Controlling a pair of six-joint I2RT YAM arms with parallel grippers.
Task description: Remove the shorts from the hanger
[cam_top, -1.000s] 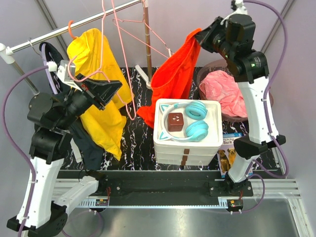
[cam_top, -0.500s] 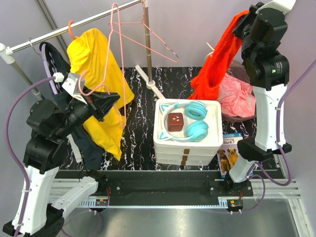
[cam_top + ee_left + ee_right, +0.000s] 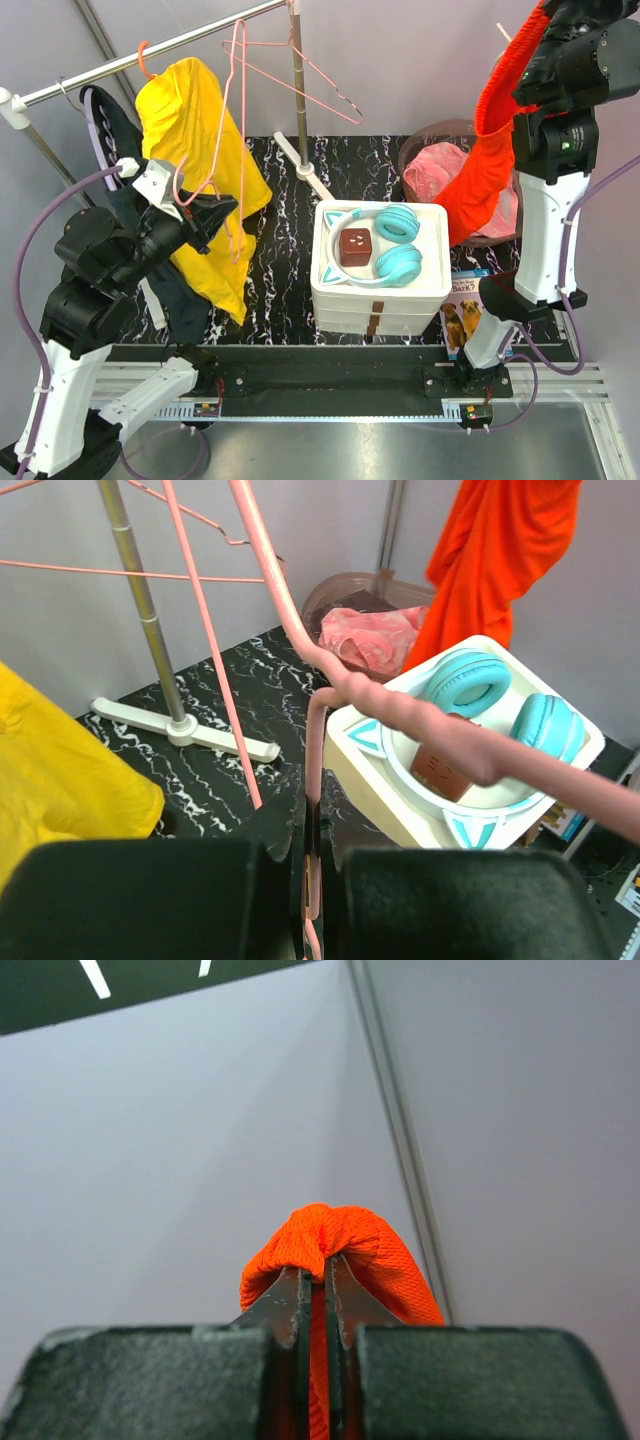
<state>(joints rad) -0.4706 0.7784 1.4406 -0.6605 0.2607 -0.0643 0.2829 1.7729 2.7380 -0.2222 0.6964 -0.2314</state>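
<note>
Plain grey walls (image 3: 420, 60) behind a black marbled tabletop (image 3: 282, 298)

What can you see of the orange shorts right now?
The orange shorts are bright, soft, knit-looking cloth, bunched into one long drooping fold. The right gripper is shut on a rolled edge at their top, high at the right of the table. The rest hangs free, its lower end over the round basket that holds a pink garment; whether it touches them I cannot tell. The shorts are clear of the pink hanger, which the left gripper pinches.
</note>
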